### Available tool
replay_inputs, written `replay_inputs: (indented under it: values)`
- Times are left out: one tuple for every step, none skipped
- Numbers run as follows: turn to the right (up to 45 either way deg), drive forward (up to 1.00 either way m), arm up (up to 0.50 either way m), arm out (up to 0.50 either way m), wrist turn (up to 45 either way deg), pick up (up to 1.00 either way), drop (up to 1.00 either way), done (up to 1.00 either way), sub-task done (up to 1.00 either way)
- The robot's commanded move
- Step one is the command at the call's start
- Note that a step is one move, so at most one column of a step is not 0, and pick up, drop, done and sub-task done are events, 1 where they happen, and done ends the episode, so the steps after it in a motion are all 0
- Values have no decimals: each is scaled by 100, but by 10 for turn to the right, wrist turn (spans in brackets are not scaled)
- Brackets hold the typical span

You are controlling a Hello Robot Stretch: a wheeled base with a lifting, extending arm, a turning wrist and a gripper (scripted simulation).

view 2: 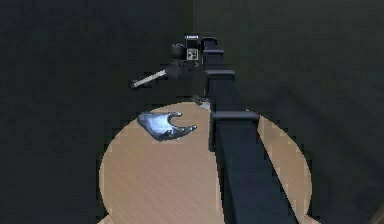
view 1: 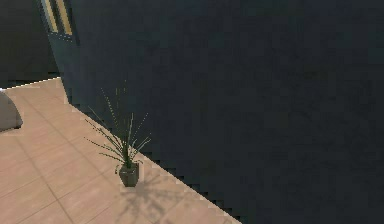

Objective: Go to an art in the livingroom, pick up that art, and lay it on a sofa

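Tool: the tool (view 2: 145,80) sits at the end of the dark arm (view 2: 245,165). We cannot tell how its fingers are set. It holds nothing (only bare dark wall behind its far end).
Task's thing: a curved silvery piece (view 2: 168,125) lies on the round wooden table (view 2: 150,190), just left of the arm and lower in the arm side view than the tool, with a gap between them.
Ahead: a spiky potted plant (view 1: 122,150) stands on the tiled floor (view 1: 40,170) near a dark blue wall (view 1: 250,90).
Forward view's left edge: a pale grey rounded thing (view 1: 8,112); we cannot tell what it is.
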Motion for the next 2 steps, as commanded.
replay_inputs:
  values:
    - [0, 0, 0, 0, 240, 0, 0, 0, 0]
    - [0, 0, -26, 0, 0, 0, 0, 0, 0]
